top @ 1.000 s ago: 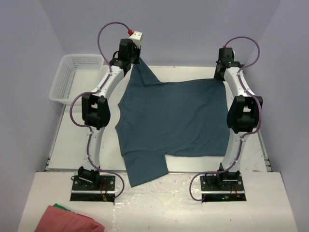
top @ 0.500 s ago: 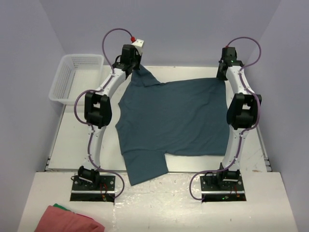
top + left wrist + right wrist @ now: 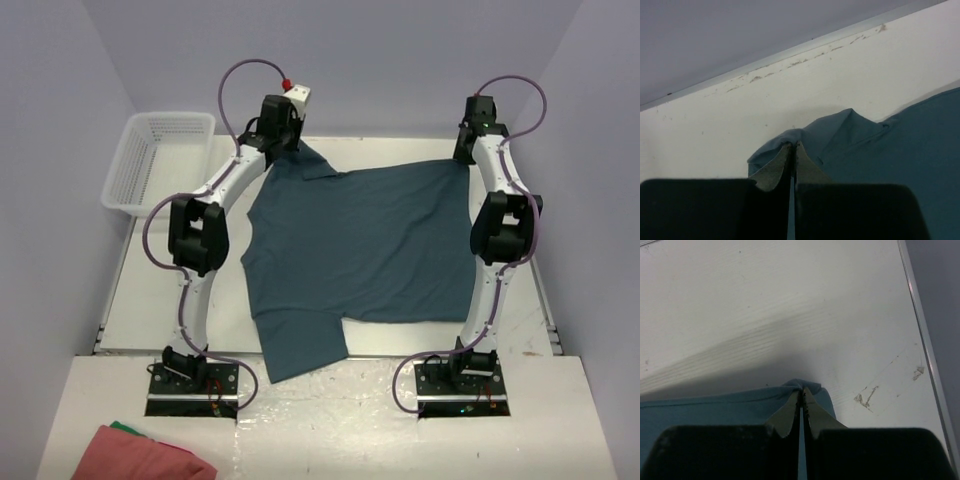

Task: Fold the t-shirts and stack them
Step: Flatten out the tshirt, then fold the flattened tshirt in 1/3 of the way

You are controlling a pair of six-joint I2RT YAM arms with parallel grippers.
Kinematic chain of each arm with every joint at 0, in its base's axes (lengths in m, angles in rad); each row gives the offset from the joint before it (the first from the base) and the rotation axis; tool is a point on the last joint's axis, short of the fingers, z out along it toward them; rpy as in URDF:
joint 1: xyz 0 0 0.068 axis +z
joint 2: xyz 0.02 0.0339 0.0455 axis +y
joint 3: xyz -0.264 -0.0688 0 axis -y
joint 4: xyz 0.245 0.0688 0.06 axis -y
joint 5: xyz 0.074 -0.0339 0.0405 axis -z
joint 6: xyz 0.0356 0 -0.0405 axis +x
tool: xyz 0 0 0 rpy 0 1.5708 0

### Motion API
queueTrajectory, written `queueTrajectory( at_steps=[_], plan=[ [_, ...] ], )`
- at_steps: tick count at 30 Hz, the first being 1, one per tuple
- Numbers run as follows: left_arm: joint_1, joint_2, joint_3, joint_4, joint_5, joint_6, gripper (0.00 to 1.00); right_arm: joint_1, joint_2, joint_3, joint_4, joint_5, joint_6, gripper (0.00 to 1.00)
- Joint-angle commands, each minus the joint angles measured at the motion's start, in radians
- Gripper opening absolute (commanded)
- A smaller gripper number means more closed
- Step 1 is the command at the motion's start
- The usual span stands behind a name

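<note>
Scuffed white tabletop [image 3: 150, 290] carries a soft, plain teal t-shirt [image 3: 360, 240], spread wide.

Soft, even light. The bright surface [image 3: 140, 300] has a wide gray shadow in the right wrist view. Near jaws look blurry.

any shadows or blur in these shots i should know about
Top view: even, soft light and sharp, with barely any shadow around the shirt. Right wrist view: a broad grey shadow band crosses the table just ahead of the right gripper. Left wrist view: the body of the left gripper is a dark, soft-edged mass along the bottom, and the cloth beyond is clearer.
</note>
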Motion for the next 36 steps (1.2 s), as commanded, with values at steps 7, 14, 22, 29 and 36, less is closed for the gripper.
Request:
queueTrajectory(
  at_steps=[7, 14, 22, 29, 36],
  plan=[
    [-0.031, -0.17, -0.061, 0.0, -0.065, -0.035, 0.0, -0.017, 0.048, 0.101, -0.03, -0.028, 0.011, 0.0],
    [-0.038, -0.244, -0.153, -0.006, -0.122, -0.07, 0.0, -0.016, 0.011, 0.011, -0.051, -0.034, 0.065, 0.0],
    [-0.06, -0.376, -0.296, -0.011, -0.125, -0.122, 0.0, -0.013, -0.095, -0.089, -0.079, 0.006, 0.14, 0.0],
    [-0.106, -0.479, -0.409, -0.014, -0.16, -0.174, 0.0, -0.013, -0.169, -0.143, -0.086, 0.015, 0.177, 0.0],
    [-0.107, -0.563, -0.511, -0.028, -0.194, -0.216, 0.0, -0.013, -0.207, -0.166, -0.112, 0.038, 0.2, 0.0]
  ],
)
